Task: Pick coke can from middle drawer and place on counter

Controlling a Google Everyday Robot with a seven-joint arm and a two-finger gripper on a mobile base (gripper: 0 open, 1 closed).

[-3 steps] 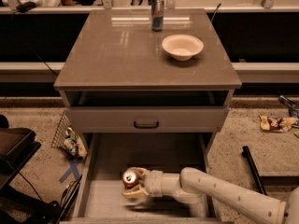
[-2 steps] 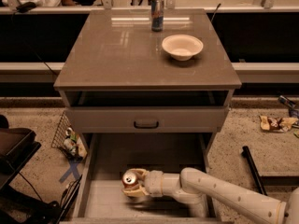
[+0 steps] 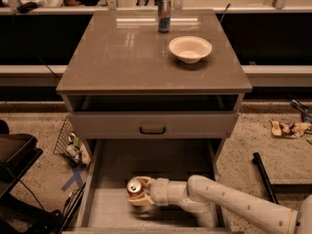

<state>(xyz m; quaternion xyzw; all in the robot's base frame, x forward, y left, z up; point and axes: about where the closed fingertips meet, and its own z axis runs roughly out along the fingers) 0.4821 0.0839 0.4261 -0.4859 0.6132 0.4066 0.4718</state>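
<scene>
the cream gripper [image 3: 137,195], in the pale grey middle drawer [image 3: 105,209], clasps the red-orange, silver-topped coke can [image 3: 135,185]. the tabletop [image 3: 122,57] is brown-grey.

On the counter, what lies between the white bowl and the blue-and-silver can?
Only bare counter, in the camera view. The bowl and blue-and-silver can stand apart. The gripper is down in the middle drawer, at the coke can.

Shows a speckled beige floor [image 3: 253,145] with a blue tape cross [image 3: 73,178] and wire basket [image 3: 66,140] at left, a black rod [image 3: 263,174] at right. Has a pale ledge [image 3: 29,74] behind. Finds the gripper [image 3: 139,196] low in front, clasping the coke can [image 3: 135,186].
</scene>
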